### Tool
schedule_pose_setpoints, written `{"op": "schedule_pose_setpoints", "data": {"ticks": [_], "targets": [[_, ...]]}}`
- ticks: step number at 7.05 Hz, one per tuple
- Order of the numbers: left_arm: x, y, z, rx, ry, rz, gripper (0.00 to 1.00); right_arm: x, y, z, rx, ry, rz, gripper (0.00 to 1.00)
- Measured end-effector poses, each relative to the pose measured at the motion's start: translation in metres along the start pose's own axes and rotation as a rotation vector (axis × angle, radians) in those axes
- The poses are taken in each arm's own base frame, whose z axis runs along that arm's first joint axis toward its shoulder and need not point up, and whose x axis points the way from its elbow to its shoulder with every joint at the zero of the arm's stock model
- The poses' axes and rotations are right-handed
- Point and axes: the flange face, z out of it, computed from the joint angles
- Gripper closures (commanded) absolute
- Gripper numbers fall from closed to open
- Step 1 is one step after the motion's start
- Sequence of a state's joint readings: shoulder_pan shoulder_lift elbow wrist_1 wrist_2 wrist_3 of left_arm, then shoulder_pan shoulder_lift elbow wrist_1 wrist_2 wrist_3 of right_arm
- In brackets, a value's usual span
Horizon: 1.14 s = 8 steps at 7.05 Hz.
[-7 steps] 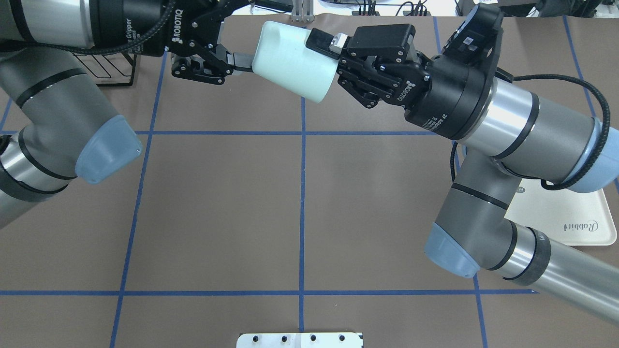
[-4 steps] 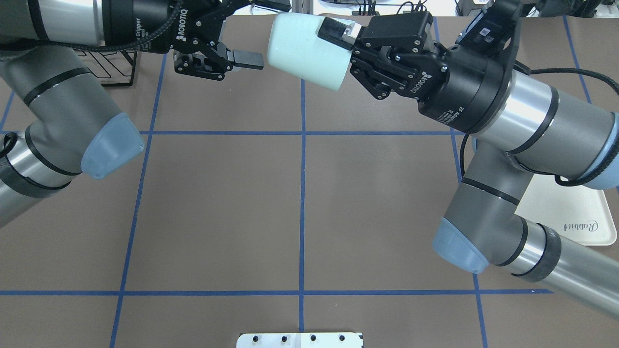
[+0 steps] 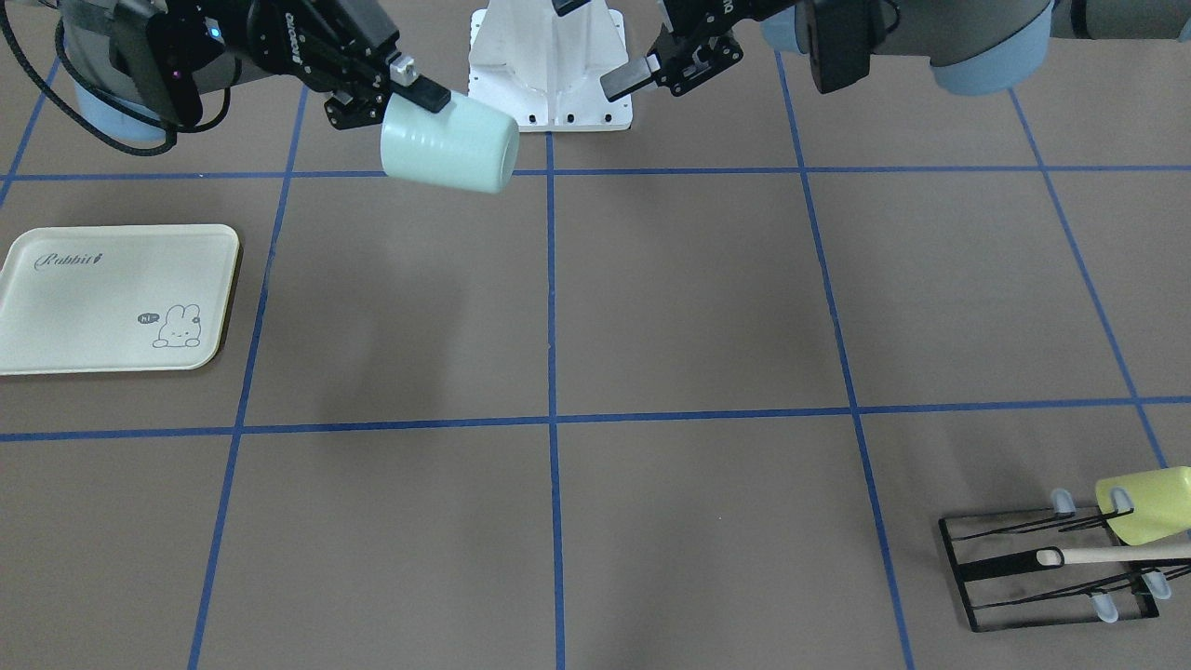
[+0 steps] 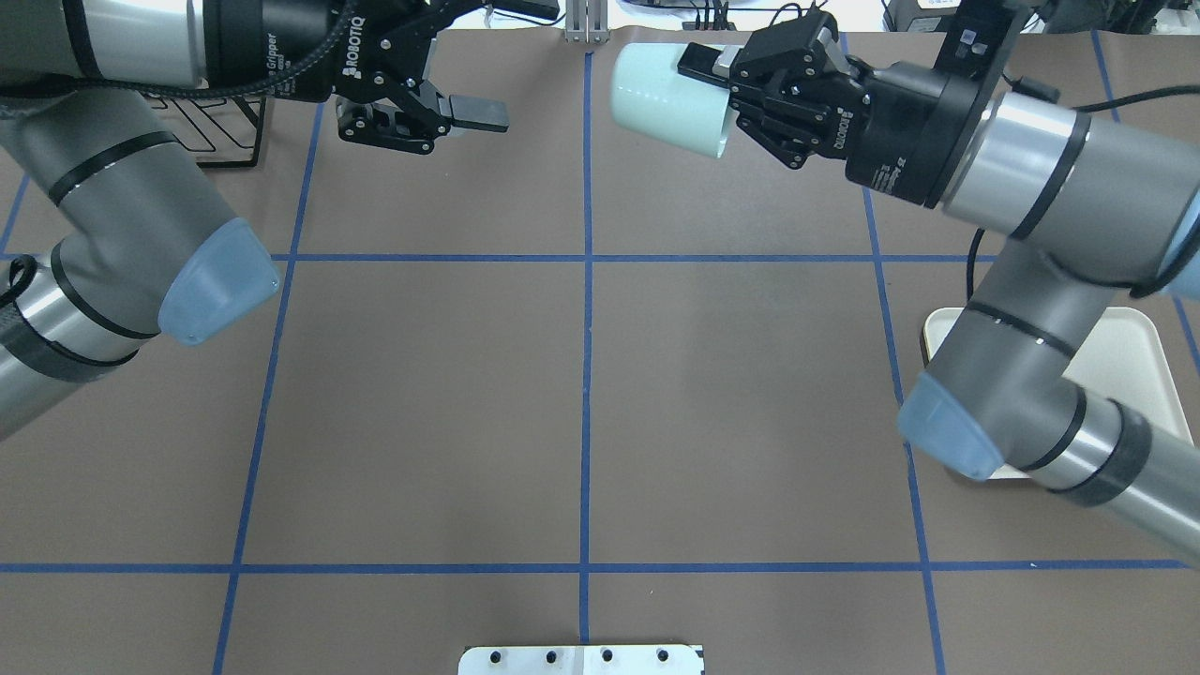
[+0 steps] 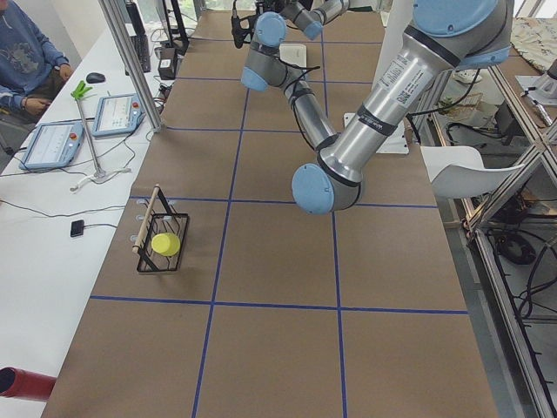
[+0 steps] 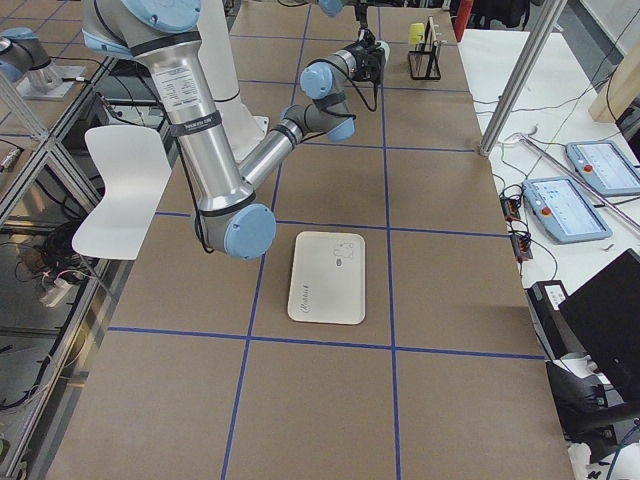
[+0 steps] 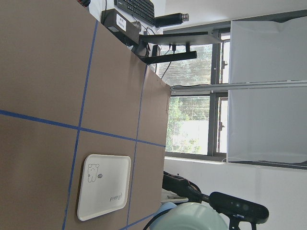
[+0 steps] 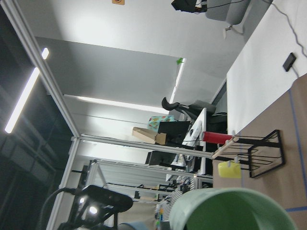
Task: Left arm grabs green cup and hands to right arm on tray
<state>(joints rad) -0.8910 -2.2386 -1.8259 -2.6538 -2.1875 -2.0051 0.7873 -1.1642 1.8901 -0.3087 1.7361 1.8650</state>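
The pale mint-green cup (image 4: 667, 98) hangs tilted on its side in the air over the table's far middle, held by my right gripper (image 4: 714, 101), which is shut on its rim end. In the front-facing view the cup (image 3: 451, 144) and the right gripper (image 3: 407, 110) show at the upper left. My left gripper (image 4: 502, 61) is open and empty, well apart from the cup, to its left; it also shows in the front-facing view (image 3: 600, 42). The cream tray (image 3: 112, 298) lies empty on the right arm's side, partly hidden under the right arm in the overhead view (image 4: 1139, 352).
A black wire rack (image 3: 1051, 568) with a yellow-green cup (image 3: 1149, 502) and a wooden-handled tool stands at the far left corner, behind the left arm (image 4: 202, 131). The white robot base (image 3: 549, 65) sits at the near edge.
My right gripper has carried the cup to the right, away from the left gripper. The left fingertip that was at the cup is free of it; the left arm has barely moved.
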Motion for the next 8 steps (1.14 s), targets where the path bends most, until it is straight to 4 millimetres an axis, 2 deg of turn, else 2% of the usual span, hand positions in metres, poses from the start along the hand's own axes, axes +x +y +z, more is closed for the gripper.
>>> {"op": "schedule_pose_setpoints", "data": {"ticks": [1,3,4,5,6,7,8], "targets": [[-0.01,-0.005,0.001,0.007,-0.019,0.006,0.0,0.004,-0.035,-0.006,-0.014,0.174,-0.042,1.0],[-0.035,-0.02,0.007,0.028,-0.076,0.056,0.0,0.018,-0.101,-0.035,-0.026,0.471,-0.151,1.0],[-0.053,-0.035,0.009,0.052,-0.143,0.117,0.0,0.031,-0.126,-0.05,-0.031,0.603,-0.212,1.0],[-0.072,-0.053,0.004,0.084,-0.26,0.21,0.0,0.05,-0.142,-0.065,-0.048,0.715,-0.276,1.0],[-0.093,-0.073,-0.009,0.103,-0.411,0.311,0.0,0.071,-0.155,-0.081,-0.071,0.807,-0.333,1.0],[-0.112,-0.096,-0.032,0.108,-0.559,0.401,0.0,0.089,-0.165,-0.098,-0.095,0.883,-0.38,1.0],[-0.137,-0.124,-0.072,0.099,-0.705,0.498,0.0,0.107,-0.175,-0.117,-0.126,0.952,-0.421,1.0]]}}
